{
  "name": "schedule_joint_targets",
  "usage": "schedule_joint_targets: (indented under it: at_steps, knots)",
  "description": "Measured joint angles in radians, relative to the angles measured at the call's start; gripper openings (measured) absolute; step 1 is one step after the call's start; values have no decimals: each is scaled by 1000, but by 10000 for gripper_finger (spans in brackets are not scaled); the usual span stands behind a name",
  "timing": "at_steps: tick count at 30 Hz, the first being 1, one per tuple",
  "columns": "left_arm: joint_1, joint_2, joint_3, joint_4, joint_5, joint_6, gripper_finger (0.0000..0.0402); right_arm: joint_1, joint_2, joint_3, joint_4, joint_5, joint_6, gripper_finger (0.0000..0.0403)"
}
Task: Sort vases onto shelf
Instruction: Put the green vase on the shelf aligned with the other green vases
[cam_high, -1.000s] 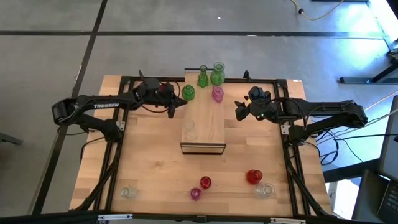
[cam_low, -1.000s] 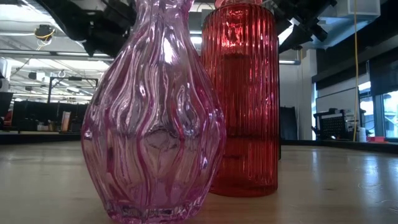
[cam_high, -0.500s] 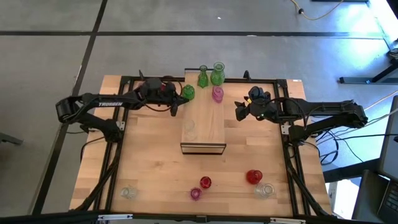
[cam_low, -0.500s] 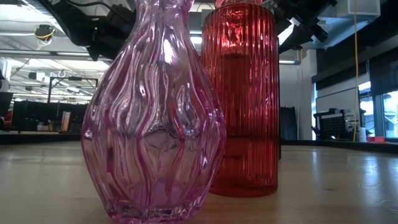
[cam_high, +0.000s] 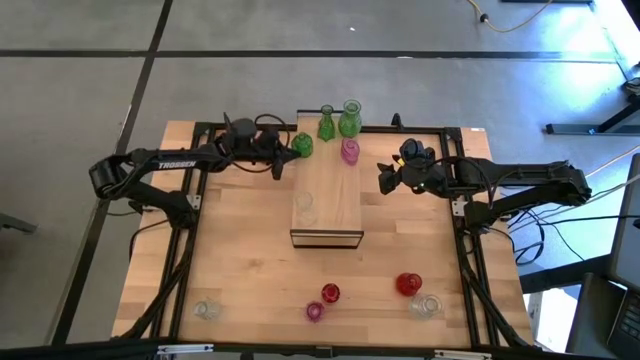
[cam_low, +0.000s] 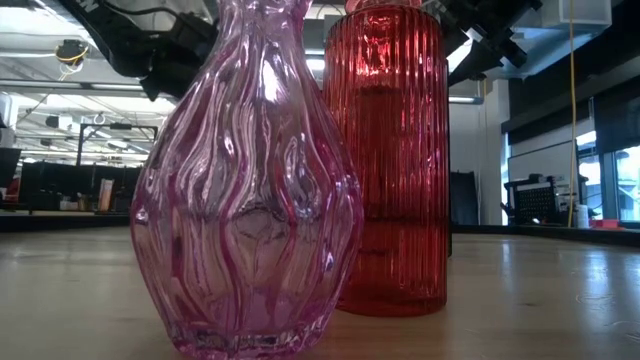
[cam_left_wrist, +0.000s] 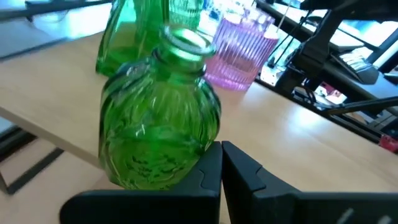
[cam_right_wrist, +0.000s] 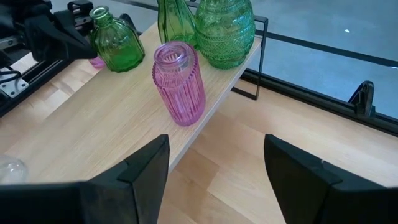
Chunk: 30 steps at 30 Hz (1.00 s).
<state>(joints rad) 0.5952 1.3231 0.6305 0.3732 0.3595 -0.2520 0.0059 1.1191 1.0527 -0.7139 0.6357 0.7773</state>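
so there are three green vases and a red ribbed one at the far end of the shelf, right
Not quite: the ribbed vase on the shelf is pink, not red, as the right wrist view shows. The three green vases are there: a round-bodied one, a slim one and a big patterned one.

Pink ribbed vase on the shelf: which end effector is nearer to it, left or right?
Right. The right end effector waits open just beside the pink ribbed vase; the left end effector, shut, sits across the shelf by a green vase.
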Motion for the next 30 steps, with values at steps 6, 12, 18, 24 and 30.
schedule_joint_targets:
  at_steps: [6,12,18,24,30]
  knots:
    - [16,4,1,32,-2,-1,0,0,0,0,0,0,0,241]
    - [26,40,2,43,2,-8,0,0,0,0,0,0,0,241]
    - [26,77,2,94,20,-32,0,0,0,0,1,0,1,241]
    - [28,127,52,108,17,-33,0,0,0,0,1,-1,1,241]
    - [32,184,113,108,6,-33,0,0,0,0,1,-9,2,241]
